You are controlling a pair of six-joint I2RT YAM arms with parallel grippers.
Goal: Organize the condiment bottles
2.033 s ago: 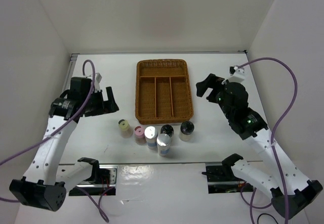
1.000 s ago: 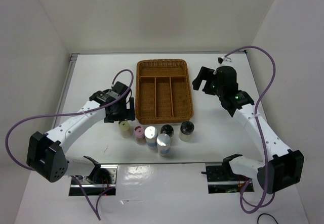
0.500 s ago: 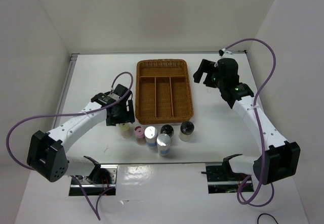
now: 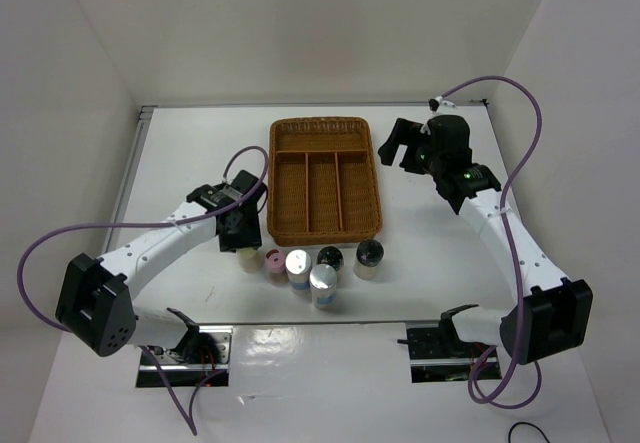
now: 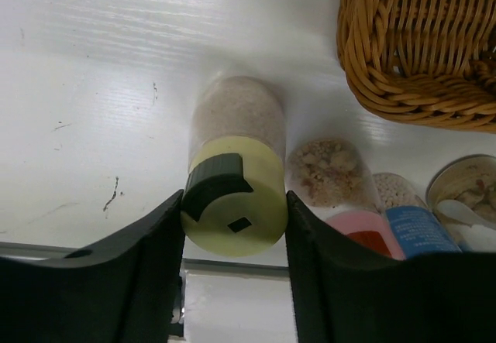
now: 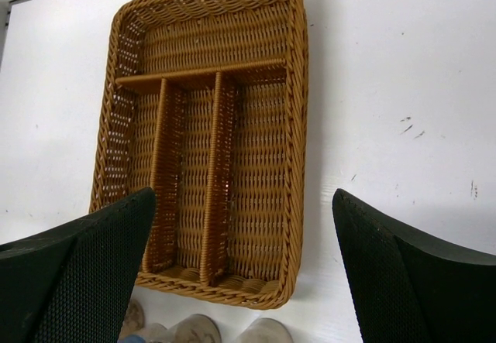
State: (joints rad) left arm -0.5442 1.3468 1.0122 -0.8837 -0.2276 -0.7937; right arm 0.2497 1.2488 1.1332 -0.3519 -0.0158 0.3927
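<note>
nothing sorted yet: all six jars [image 4: 310, 263] stand outside the tray [image 4: 322, 123]. my left gripper [image 5: 233, 204] pinches the yellow-capped jar [image 5: 236, 122]; my right gripper [image 6: 244, 197] hangs spread wide, empty.

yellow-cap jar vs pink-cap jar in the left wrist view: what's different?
Cap: the yellow-capped jar has a pale yellow lid with a black part, the pink-capped jar a pink one. Fill: the yellow-capped jar holds fine sandy powder, the pink-capped jar coarse pale chunks. State: the left gripper has its fingers against both sides of the yellow-capped jar's cap; the pink-capped jar stands free. Both are clear and upright beside the wicker tray.
</note>
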